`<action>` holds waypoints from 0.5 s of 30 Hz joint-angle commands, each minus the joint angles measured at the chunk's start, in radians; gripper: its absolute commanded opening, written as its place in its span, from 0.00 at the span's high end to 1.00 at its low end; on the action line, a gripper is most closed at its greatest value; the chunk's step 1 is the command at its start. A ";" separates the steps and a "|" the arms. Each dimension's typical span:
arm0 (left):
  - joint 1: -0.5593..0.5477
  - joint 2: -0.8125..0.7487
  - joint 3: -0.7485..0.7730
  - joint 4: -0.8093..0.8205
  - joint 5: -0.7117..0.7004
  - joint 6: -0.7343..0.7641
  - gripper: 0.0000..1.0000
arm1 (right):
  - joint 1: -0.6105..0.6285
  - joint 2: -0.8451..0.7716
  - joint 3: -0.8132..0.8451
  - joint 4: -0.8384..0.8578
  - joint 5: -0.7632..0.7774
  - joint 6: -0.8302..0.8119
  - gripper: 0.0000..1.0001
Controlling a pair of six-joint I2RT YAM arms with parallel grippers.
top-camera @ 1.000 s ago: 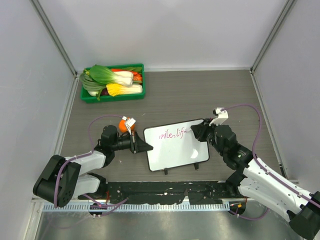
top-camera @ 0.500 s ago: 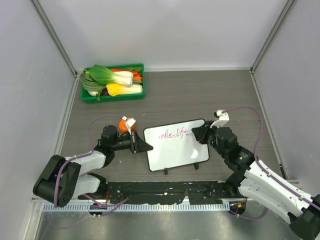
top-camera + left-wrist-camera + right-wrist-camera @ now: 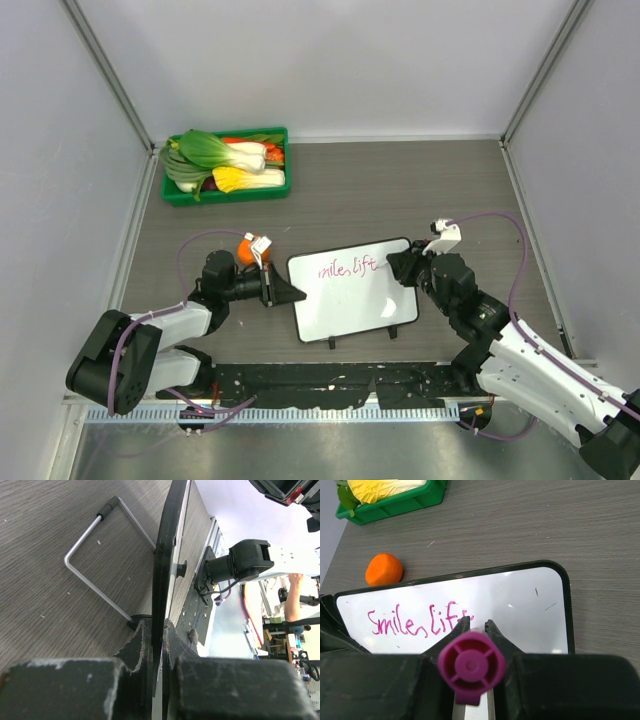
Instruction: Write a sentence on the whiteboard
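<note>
**Top line now reads close to "Smiles lift"**

Over the last second the sentence (image 3: 420, 622) has gained a closing stroke, so "lif" has become "lift". Your right claw (image 3: 397, 265) has slid a little to the right of that word. Treat the top line as about done, with more text probably to come.

The right claw is pinching the magenta marker (image 3: 471, 666). Its tip is hidden under the fingers, so you cannot tell whether it touches. The whiteboard (image 3: 352, 290) sits on the table (image 3: 400, 190) between both arms, with the writing just left of that claw. Your left claw (image 3: 290, 293) is clamped on the board's left frame, steadying it.
</note>
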 commanded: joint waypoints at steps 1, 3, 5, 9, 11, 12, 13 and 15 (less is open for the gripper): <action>0.005 0.002 -0.008 -0.054 -0.121 0.082 1.00 | -0.005 -0.024 0.046 -0.002 0.074 -0.023 0.99; 0.005 -0.001 -0.011 -0.052 -0.127 0.082 1.00 | -0.006 -0.086 0.050 0.017 0.063 -0.023 0.99; 0.005 0.001 -0.010 -0.052 -0.128 0.082 1.00 | -0.005 -0.128 0.056 0.033 0.049 -0.024 0.99; 0.005 0.006 -0.008 -0.051 -0.124 0.082 1.00 | -0.005 -0.189 0.061 0.044 0.043 -0.041 0.99; 0.005 0.013 -0.007 -0.046 -0.122 0.082 1.00 | -0.003 -0.197 0.064 0.035 0.049 -0.046 0.99; 0.005 0.018 -0.005 -0.046 -0.122 0.079 1.00 | -0.005 -0.199 0.069 0.030 0.051 -0.052 0.99; 0.005 0.019 -0.004 -0.046 -0.119 0.081 1.00 | -0.005 -0.191 0.070 0.024 0.049 -0.053 0.99; 0.005 0.024 -0.002 -0.045 -0.116 0.081 1.00 | -0.005 -0.182 0.070 0.021 0.046 -0.059 0.99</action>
